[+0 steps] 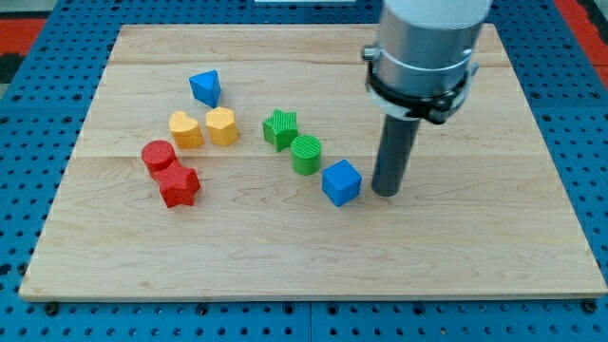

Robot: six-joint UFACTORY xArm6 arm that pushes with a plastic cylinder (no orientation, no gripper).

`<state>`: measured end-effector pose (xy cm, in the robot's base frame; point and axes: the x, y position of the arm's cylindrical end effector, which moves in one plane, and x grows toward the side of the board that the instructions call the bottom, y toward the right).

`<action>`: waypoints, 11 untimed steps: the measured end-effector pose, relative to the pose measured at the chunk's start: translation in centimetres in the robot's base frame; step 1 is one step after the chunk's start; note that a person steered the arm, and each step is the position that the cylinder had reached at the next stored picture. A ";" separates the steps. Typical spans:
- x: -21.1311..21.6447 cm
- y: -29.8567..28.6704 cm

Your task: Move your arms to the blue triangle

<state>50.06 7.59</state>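
Note:
The blue triangle (205, 87) lies on the wooden board (304, 256) at the upper left. My tip (384, 194) rests on the board right of centre, far to the right of and below the triangle. It stands just right of a blue cube (341, 182), with a small gap between them.
A yellow heart (185, 129) and a yellow hexagon (221, 125) lie just below the triangle. A red cylinder (158, 156) and a red star (179, 185) lie lower left. A green star (280, 128) and a green cylinder (306, 154) lie near centre.

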 end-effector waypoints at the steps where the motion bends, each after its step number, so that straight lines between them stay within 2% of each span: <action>1: 0.5 -2.2; 2: 0.5 -4.3; 3: 1.4 -3.8; 4: 5.2 -4.4; 5: 10.4 -10.2; 6: 11.8 -14.1; 7: 11.3 -24.3; 8: 6.9 -34.3; 9: -0.2 -38.0; 10: -9.1 -38.1; 11: -15.8 -38.1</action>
